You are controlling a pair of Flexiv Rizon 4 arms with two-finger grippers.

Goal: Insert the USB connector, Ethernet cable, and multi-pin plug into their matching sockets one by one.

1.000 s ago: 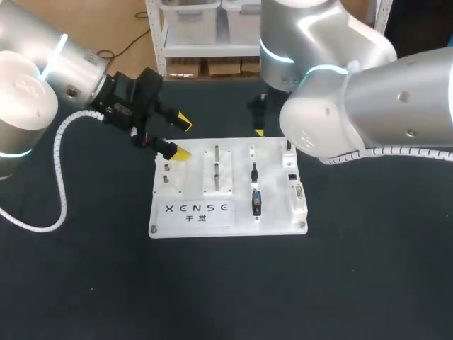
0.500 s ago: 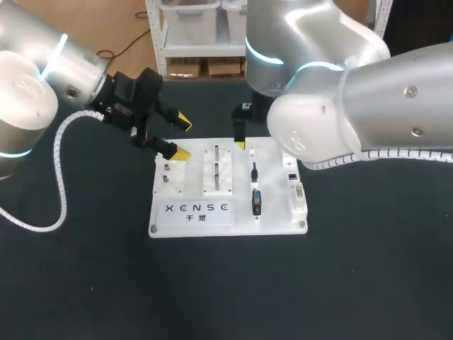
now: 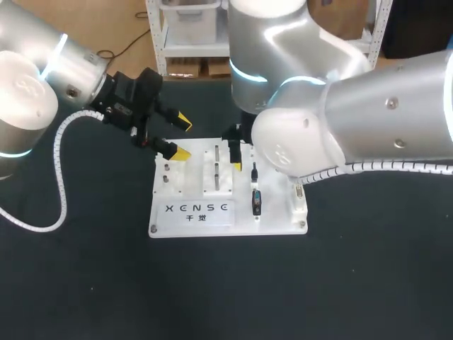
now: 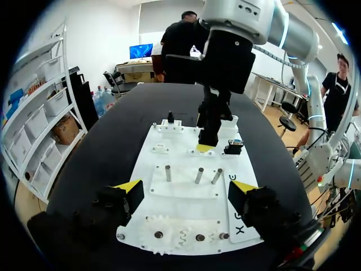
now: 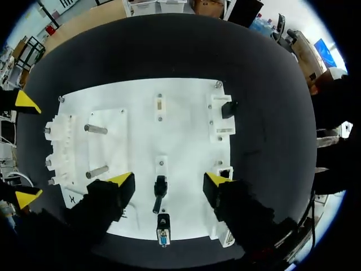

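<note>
The white board [image 3: 272, 221] lies mid-table. On it a small black plug [image 5: 160, 186] lies in line with a multi-pin plug [image 5: 163, 230] with a blue face; in the head view they are the black plug [image 3: 255, 171] and the multi-pin plug [image 3: 257, 202]. A strip of sockets [image 5: 220, 121] runs along one board edge. My right gripper [image 5: 169, 179] hovers open above the board, with the black plug below and between its fingers, untouched. My left gripper [image 4: 187, 186] is open over the board's end with the steel pegs [image 4: 198, 175] and gears [image 4: 177, 235]; it is empty.
Upright pegs [image 5: 96, 129] stand on a raised plate beside the plugs. A small white part [image 5: 160, 105] sits ahead of the right gripper. My right arm [image 3: 333, 120] hides the board's far right corner in the head view. Bare black table [image 3: 226, 290] surrounds the board.
My right arm has swung left, carrying its gripper from beyond the board's far right corner to above the board's middle. The left arm has not moved.
</note>
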